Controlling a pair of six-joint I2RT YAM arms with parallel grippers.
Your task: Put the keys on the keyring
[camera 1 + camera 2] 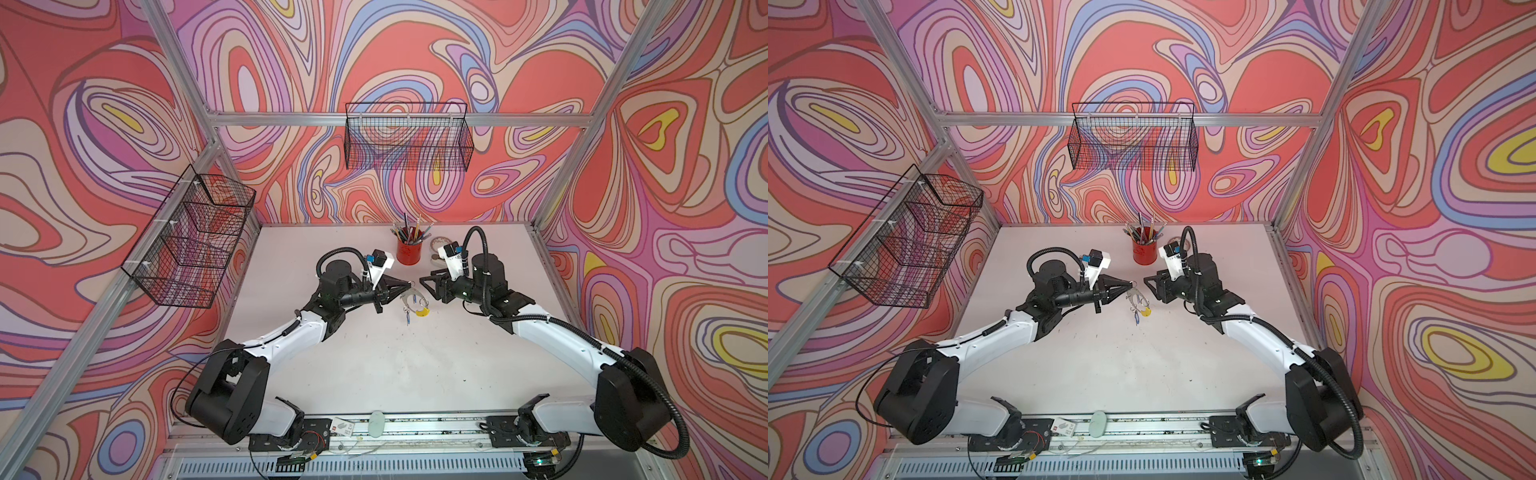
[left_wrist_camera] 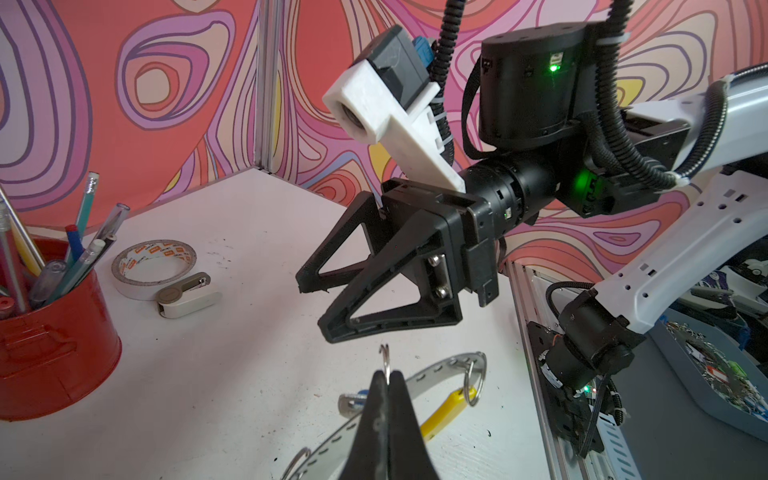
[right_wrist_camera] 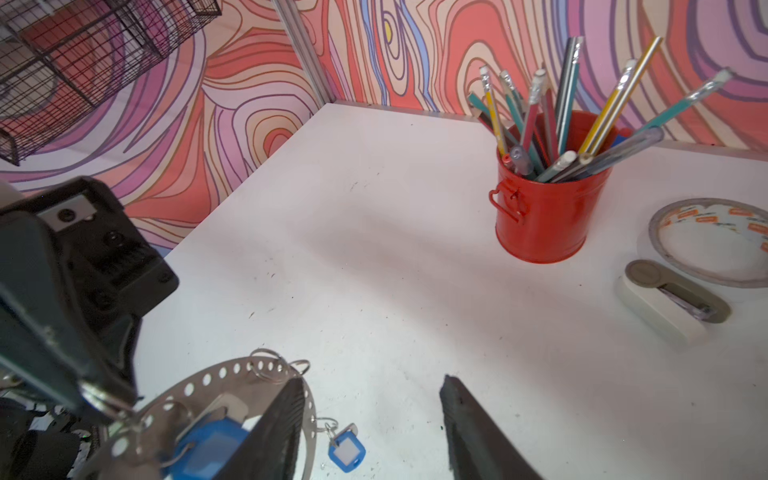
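Note:
The keyring point(image 1: 413, 300) point(image 1: 1137, 300) is a perforated silver hoop with a yellow key tag hanging from it. It hangs tilted at mid-table, just under my left gripper point(image 1: 410, 285) point(image 1: 1133, 284). That gripper point(image 2: 386, 374) is shut on a small wire ring point(image 2: 385, 357) on the hoop's band. One of the keys, with a blue tag point(image 3: 347, 451), hangs from a small ring on the hoop's outer edge. A second blue tag point(image 3: 208, 444) shows inside the hoop point(image 3: 216, 372). My right gripper point(image 3: 374, 399) point(image 2: 316, 307) is open beside the hoop, with nothing between its fingers.
A red pot of pencils point(image 1: 409, 251) stands behind the grippers, with a tape roll point(image 2: 153, 266) and a small white gadget point(image 2: 189, 297) to its right. Wire baskets hang on the back wall point(image 1: 409, 137) and the left wall point(image 1: 191, 241). A grey bin point(image 2: 727, 374) sits beyond the table's edge.

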